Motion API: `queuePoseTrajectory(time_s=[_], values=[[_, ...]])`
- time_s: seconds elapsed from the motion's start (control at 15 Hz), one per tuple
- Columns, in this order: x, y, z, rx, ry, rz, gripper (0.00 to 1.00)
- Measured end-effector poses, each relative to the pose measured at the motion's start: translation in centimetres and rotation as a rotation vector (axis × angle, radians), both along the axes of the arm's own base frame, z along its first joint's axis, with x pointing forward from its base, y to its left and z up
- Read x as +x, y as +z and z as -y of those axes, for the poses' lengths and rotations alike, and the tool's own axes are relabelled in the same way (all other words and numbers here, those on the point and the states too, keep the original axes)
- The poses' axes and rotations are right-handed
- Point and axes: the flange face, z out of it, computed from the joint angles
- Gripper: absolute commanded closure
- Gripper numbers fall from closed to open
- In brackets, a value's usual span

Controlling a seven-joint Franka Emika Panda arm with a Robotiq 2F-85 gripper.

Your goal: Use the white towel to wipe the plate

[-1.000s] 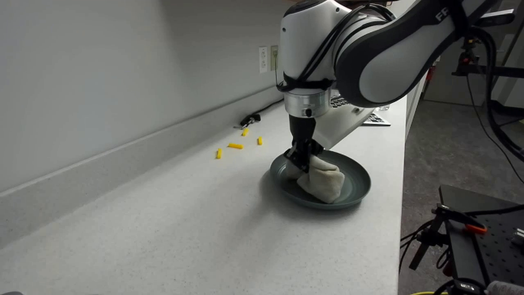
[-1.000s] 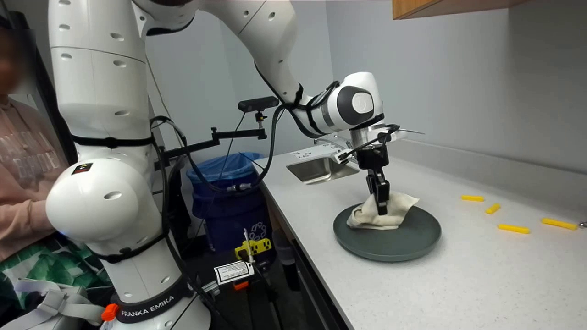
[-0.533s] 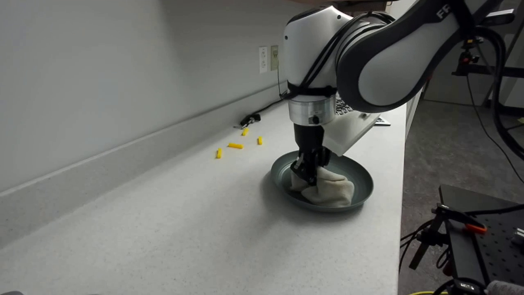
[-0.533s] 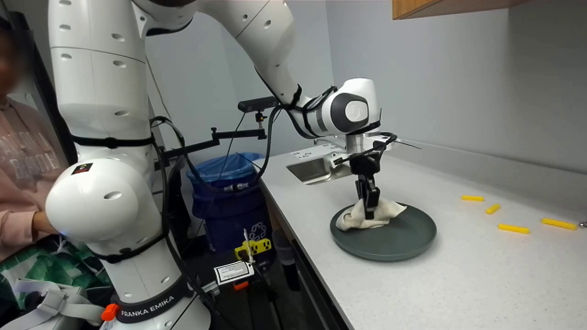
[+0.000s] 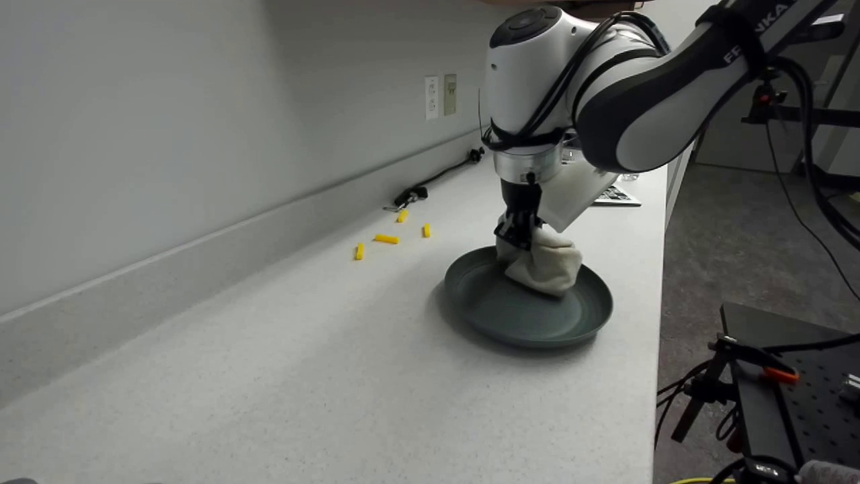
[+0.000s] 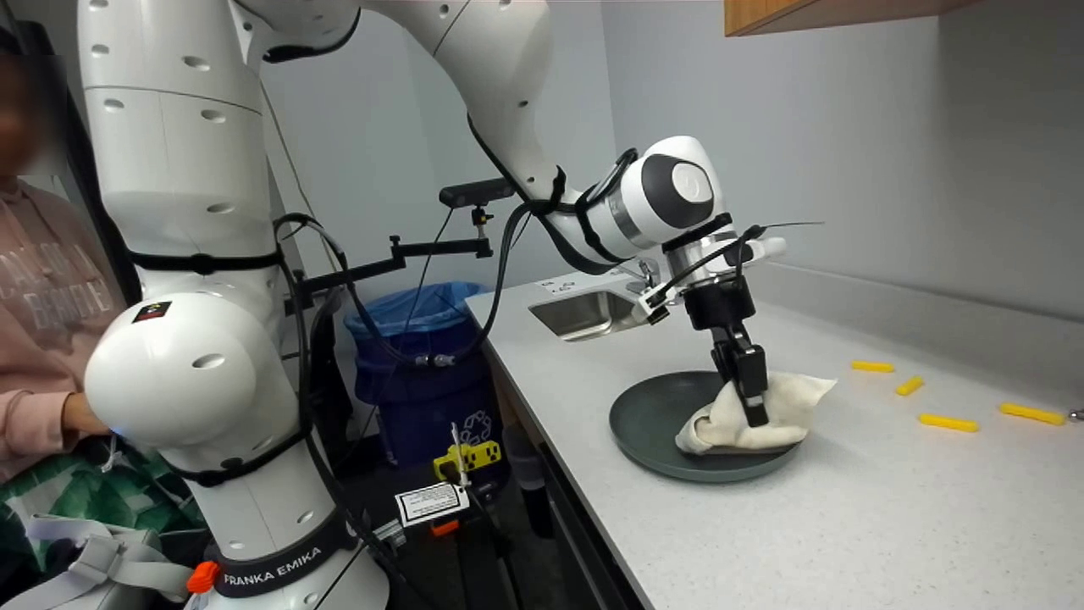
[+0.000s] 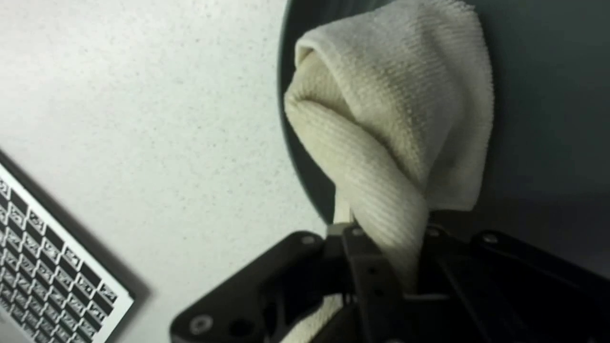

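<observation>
Your jaws hold the towel [image 7: 391, 105]; in the wrist view a fold of it runs up between them, spreading at top centre. In an exterior view it covers the right part of the plate [image 6: 652, 411], one corner reaching past the edge over the tabletop [image 6: 847, 525]; whether that corner touches down, you cannot tell. You look to be in the wiping step, grasp done; how much is wiped does not show. Your next move probably calls for gentle downward pressure and a sweep toward the uncovered left side of the plate in that view. Press too hard and the plate may slide.

At the lower left of an exterior view you can read "FRANKA EMIKA" on the band [image 6: 271, 574] at the bottom of the arm [image 6: 203, 373]. At the upper right of an exterior view the link [image 5: 685, 70] shows "NKA" and some partial letters. The tag [image 6: 432, 502] at lower centre and the small label [image 6: 152, 311] at left are too tiny to read, and the lettering on the pink top [image 6: 47, 356] is blurred. The bin [image 6: 423, 407] bears a recycling symbol.
</observation>
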Motion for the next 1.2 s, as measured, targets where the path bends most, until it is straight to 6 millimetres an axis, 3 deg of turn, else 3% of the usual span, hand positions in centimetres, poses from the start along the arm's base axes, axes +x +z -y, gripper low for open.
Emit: queuePoseTrajectory(time_s=[0.33, 0.6, 0.93, 1.2], values=[[0.1, 0.3, 0.1, -0.071, -0.021, 0.042, 0.97], [-0.1, 0.0, -3.0, -0.012, 0.0, 0.022, 0.97], [-0.1, 0.5, -7.9, 0.21, 0.058, -0.008, 0.97], [0.1, 1.5, -8.6, 0.357, 0.079, -0.027, 0.97]])
